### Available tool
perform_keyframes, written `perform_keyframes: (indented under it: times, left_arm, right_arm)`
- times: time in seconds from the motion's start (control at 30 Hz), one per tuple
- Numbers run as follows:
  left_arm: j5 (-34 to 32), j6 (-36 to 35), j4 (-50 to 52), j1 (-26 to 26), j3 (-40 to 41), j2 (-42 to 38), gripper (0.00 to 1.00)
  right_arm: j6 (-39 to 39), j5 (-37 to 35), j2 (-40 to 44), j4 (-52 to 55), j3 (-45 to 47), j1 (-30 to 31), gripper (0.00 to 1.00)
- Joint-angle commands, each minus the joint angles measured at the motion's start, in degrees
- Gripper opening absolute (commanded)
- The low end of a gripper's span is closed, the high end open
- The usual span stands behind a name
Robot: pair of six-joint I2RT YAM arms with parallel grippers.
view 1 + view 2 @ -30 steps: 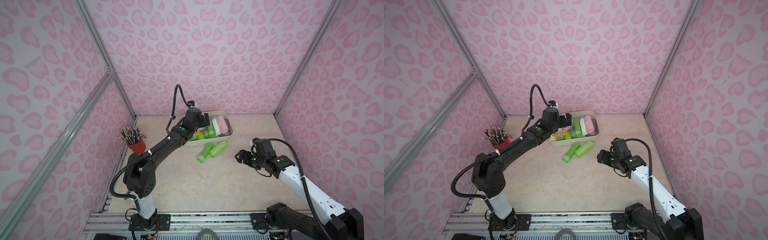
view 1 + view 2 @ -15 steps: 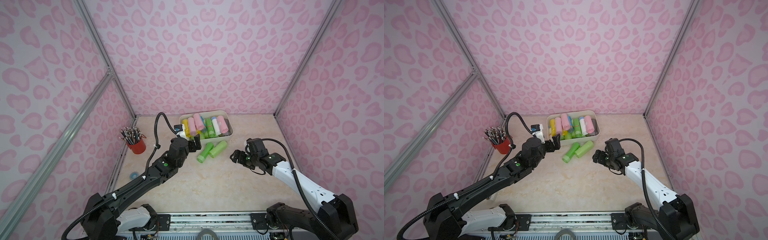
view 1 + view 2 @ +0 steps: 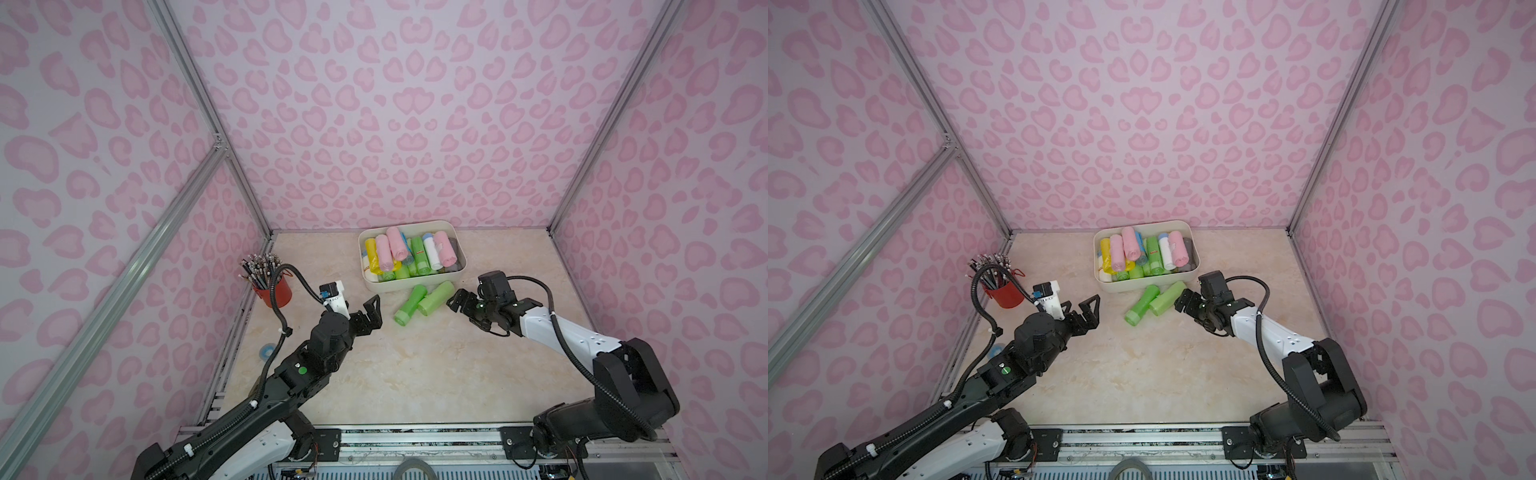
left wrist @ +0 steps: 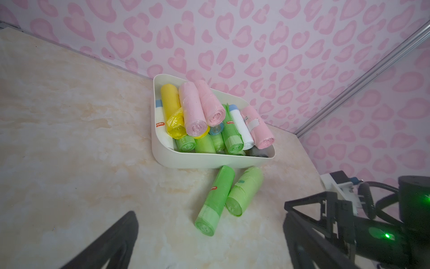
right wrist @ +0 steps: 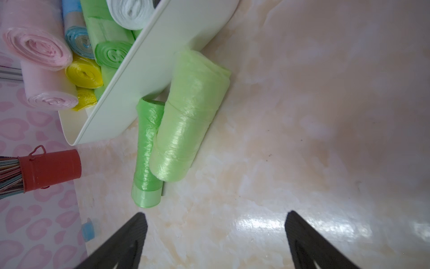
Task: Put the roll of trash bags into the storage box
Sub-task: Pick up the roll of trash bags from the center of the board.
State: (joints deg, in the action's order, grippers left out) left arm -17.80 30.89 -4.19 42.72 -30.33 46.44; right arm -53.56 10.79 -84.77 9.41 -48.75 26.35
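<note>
Left arm: stretched low from the near rail, forearm slanting up toward the storage box (image 3: 415,283).
Left hand (image 3: 1079,308): fingers spread wide with nothing between them; it hangs over the surface (image 3: 415,374) between the red pencil cup (image 3: 276,291) and the two loose rolls, apart from both.
Right arm: elbow folded high by the near rail, white forearm reaching in low toward the rolls.
Right hand (image 5: 215,216): fingers wide apart and empty, close to the surface, pointed at the pale green roll (image 3: 435,298) and near it, not touching.
Loose rolls: the pale green roll and a slimmer darker green roll (image 3: 409,304) lie side by side, touching, on the surface just in front of the box, far ends against or right at its front wall.
Storage box: cream tub near the back wall, already heaped with pink, yellow, green, white and blue rolls.
Surface: glossy cream marbled top; a small blue round thing (image 3: 266,352) lies by its left edge.
Room: pink heart-blotch walls, aluminium frame bars in the corners.
</note>
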Motion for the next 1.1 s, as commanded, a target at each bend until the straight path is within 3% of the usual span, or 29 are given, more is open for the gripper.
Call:
perform_keyframes:
  times: [0.0,0.23,0.5,1.07]
  left_arm:
    - [3.3,1.3,-1.1,-0.2,1.3,-1.8,1.0]
    - [13.2,2.5,-5.1,-3.2,4.0,-2.3,1.0]
    - [19.7,0.3,-7.7,-4.1,3.5,-0.1,0.99]
    - [19.8,-0.1,-10.8,-4.1,2.8,4.8,0.99]
  right_arm:
    - [-1.3,0.4,-2.6,-5.1,-1.3,0.1,0.94]
    - [-1.3,0.4,-7.7,-5.8,-4.4,0.7,0.94]
    - [-1.3,0.4,-11.7,-6.3,-6.3,2.3,0.94]
    - [-1.3,0.4,-18.4,-8.8,-9.2,4.4,0.94]
